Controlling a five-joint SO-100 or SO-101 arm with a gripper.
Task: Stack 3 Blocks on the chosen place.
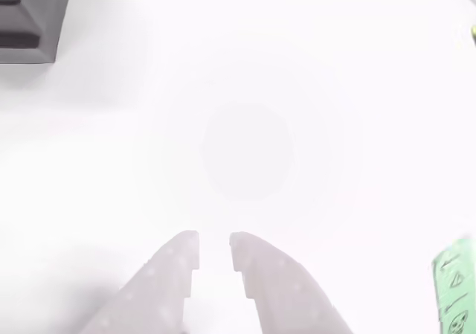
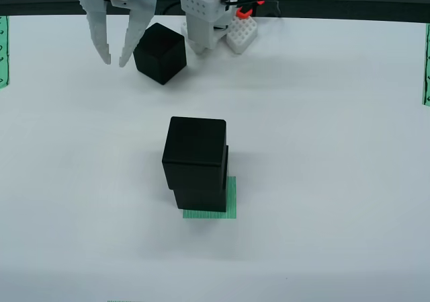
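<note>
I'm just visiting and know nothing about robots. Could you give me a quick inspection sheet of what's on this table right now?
Surface: white table, bare around the stack.
Job's things: two black blocks stacked on the green striped patch, upper one slightly offset; third block loose near the robot base.
Clutter: white perforated piece beside the base.
Claw: claw open, holding nothing, just left of the loose block in the overview.
Cables: red and black wires at the base.
Surroundings: green striped strips at the table's side edges.
</note>
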